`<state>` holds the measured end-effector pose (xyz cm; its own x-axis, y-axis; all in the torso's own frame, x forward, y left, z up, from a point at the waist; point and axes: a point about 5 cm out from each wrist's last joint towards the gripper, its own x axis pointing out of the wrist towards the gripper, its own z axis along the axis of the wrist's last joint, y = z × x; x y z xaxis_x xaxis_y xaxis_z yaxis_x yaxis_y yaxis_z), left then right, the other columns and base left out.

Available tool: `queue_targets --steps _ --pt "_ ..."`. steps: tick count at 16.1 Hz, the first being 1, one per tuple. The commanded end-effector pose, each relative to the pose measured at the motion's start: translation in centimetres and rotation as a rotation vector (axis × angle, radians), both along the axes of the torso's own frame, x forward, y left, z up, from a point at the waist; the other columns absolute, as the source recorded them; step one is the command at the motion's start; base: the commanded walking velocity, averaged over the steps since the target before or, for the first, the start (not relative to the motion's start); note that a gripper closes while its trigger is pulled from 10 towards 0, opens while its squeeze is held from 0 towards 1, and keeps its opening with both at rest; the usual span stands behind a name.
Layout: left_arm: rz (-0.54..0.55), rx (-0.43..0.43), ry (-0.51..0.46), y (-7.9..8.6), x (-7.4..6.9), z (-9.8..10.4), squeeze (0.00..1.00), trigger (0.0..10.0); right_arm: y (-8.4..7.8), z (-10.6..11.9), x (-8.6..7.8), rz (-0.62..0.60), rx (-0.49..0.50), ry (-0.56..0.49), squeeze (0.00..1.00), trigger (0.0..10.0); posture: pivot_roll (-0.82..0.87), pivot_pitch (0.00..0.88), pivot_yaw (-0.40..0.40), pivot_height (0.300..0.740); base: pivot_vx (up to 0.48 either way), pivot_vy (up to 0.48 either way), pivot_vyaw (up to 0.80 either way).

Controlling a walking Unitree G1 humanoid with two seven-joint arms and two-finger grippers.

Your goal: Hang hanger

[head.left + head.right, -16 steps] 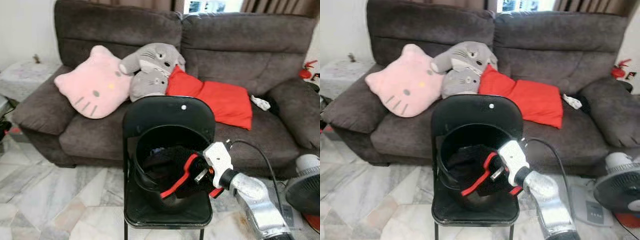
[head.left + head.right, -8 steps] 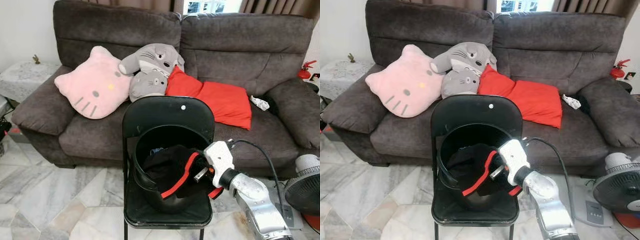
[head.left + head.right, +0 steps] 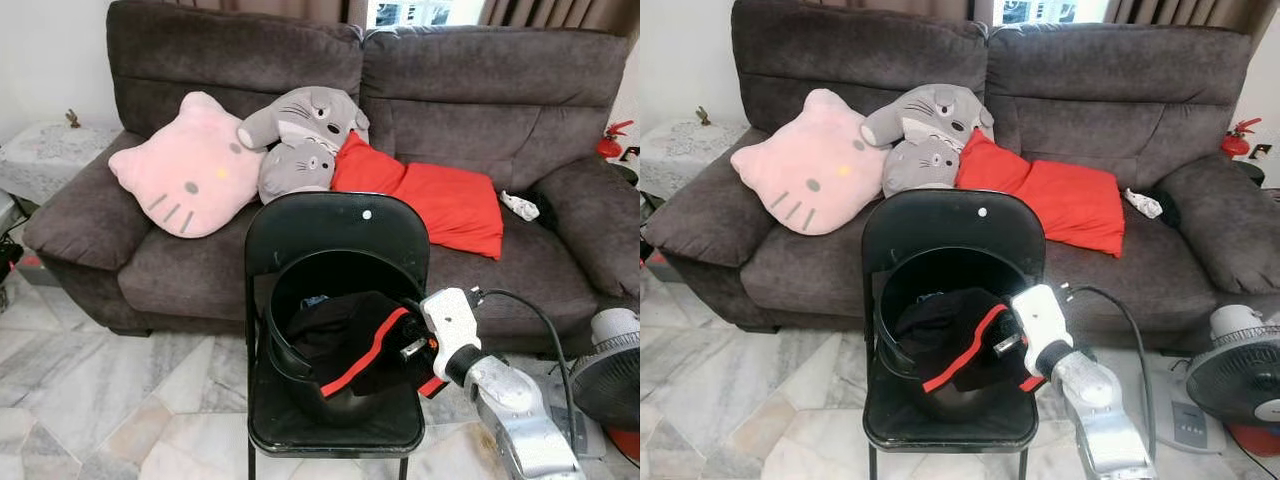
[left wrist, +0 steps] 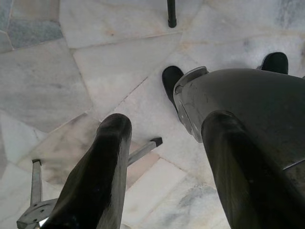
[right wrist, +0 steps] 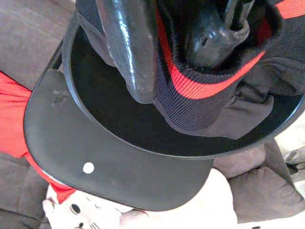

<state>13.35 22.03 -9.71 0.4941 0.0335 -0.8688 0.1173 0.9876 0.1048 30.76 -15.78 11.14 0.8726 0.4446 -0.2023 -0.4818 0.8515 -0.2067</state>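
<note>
Sofa behind; right gripper (image 5: 190, 47) jaws clamp black-red garment (image 3: 350, 345) over bucket (image 3: 290, 360); left jaws wide

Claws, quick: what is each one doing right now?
Left claw: open, holding nothing, hanging over the floor.
Right claw: shut on the black garment with red trim, at the bucket.

Left gripper (image 4: 164, 157) fingers parted above marble floor (image 4: 71, 71); robot's dark leg (image 4: 248, 109) alongside (black chair foot (image 4: 171, 14) beyond).
</note>
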Motion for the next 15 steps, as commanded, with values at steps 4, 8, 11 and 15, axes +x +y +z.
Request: queue_targets --steps 4,8,11,15 --pt "-0.019 -0.004 0.038 -0.3 -0.8 -0.4 0.0 10.0 -0.8 0.6 -0.3 -0.098 0.016 -0.026 1.0 10.0 -0.14 0.078 -0.009 0.74 0.0 0.0 0.0" --pt "-0.018 -0.005 0.038 -0.3 -0.8 -0.4 0.0 10.0 -3.0 0.6 -0.1 -0.285 -0.014 -0.022 1.0 10.0 -0.15 0.078 -0.013 0.74 0.0 0.0 0.0" --pt "-0.02 -0.006 0.038 -0.3 -0.8 -0.4 0.0 10.0 -4.4 0.0 -0.3 -0.382 -0.015 0.015 0.0 10.0 -0.15 0.077 -0.013 0.74 0.0 0.0 0.0" --pt "-0.02 -0.005 0.038 -0.3 -0.8 -0.4 0.0 10.0 -4.4 -0.2 -0.4 -0.41 0.003 0.029 0.0 10.0 -0.15 0.076 -0.012 0.74 0.0 0.0 0.0"
